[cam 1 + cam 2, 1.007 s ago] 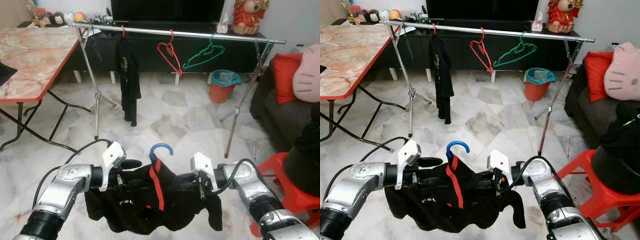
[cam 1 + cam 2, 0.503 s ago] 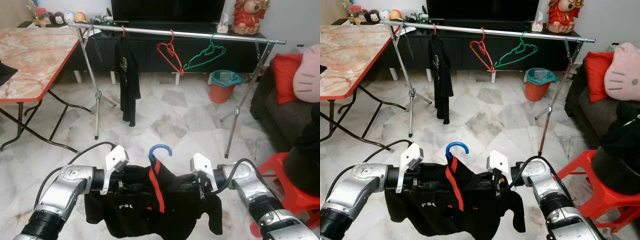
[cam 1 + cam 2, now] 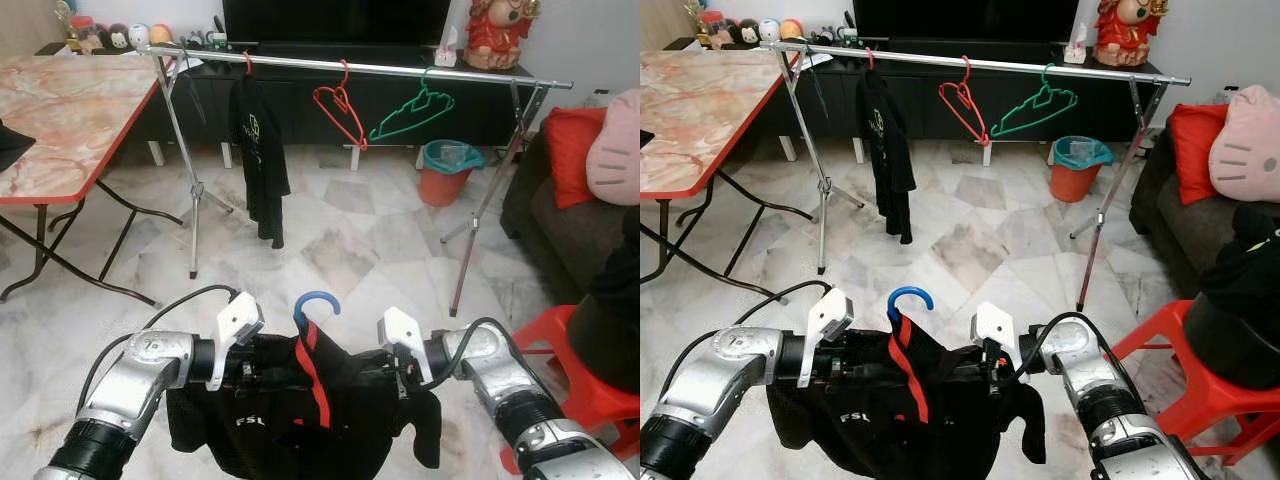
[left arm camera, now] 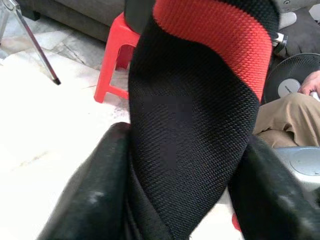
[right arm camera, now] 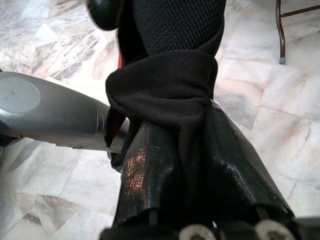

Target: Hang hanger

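A black shirt (image 3: 300,415) with a red collar hangs on a hanger whose blue hook (image 3: 316,302) sticks up between my arms, low in front of me. My left gripper (image 3: 262,372) is shut on the shirt's left shoulder, and its fingers (image 4: 95,195) press the black and red cloth. On the other shoulder my right gripper (image 3: 375,372) is shut, bunched cloth wedged between its fingers (image 5: 145,175). The silver clothes rail (image 3: 390,69) stands farther ahead across the room.
On the rail hang another black shirt (image 3: 260,150), a red hanger (image 3: 340,112) and a green hanger (image 3: 408,112). A marble-top table (image 3: 60,120) is at left, a red stool (image 3: 590,390) and sofa (image 3: 545,190) at right. An orange bin (image 3: 445,172) stands behind the rail. A seated person's leg (image 4: 285,115) is nearby.
My left gripper, already shut on the shirt's shoulder a second ago, has moved slightly sideways and still holds it. The shirt now hangs flatter. The black shirt on the rail has swung slightly.
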Robot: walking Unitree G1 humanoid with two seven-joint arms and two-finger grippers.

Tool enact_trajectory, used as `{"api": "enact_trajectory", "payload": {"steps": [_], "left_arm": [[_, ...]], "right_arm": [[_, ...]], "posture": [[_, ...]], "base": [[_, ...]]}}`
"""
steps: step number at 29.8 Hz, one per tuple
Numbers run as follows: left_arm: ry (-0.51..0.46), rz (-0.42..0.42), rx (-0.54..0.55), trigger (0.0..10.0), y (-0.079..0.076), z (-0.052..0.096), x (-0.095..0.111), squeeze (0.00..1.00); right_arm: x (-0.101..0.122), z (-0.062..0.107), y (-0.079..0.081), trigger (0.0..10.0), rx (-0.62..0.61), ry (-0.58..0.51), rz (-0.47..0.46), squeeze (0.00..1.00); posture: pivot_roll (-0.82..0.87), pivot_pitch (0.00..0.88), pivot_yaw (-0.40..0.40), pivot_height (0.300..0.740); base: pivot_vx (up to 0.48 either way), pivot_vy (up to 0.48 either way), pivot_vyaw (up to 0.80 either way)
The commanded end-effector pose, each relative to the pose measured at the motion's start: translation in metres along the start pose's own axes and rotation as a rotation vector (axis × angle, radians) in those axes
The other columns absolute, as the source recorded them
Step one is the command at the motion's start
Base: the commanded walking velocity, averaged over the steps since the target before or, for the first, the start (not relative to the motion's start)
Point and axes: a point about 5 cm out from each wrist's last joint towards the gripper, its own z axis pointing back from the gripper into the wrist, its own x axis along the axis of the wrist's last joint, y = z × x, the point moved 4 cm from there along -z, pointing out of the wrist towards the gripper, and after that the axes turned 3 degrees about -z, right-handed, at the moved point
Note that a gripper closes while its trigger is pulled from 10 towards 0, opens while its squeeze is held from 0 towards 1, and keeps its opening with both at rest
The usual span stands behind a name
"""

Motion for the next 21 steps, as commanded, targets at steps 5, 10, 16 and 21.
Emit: {"api": "enact_trajectory", "payload": {"steps": [5,10,16,21], "left_arm": [[0.028,0.027,-0.042,0.0,-0.0062,-0.0062,-0.0072,0.0],[0.03,0.033,-0.061,0.0,-0.0088,-0.0063,-0.008,0.0],[0.035,0.04,-0.079,0.0,-0.012,-0.0062,-0.0093,0.0],[0.035,0.043,-0.084,0.0,-0.013,-0.0064,-0.0095,0.0]], "right_arm": [[0.0257,-0.0023,-0.0076,0.0,-0.017,-0.067,0.072,0.0],[0.0269,-0.0024,-0.0087,0.0,-0.021,-0.067,0.075,0.0],[0.0303,-0.0029,-0.011,0.0,-0.028,-0.067,0.082,0.0],[0.0311,-0.0038,-0.0115,0.0,-0.03,-0.066,0.087,0.0]], "posture": [[0.03,0.0,-0.054,0.74],[0.03,0.0,-0.054,0.74],[0.03,0.0,-0.056,0.74],[0.03,0.0,-0.057,0.74]], "base": [[0.0,0.0,0.0],[0.0,0.0,0.0],[0.0,0.0,0.0],[0.0,0.0,0.0]]}}
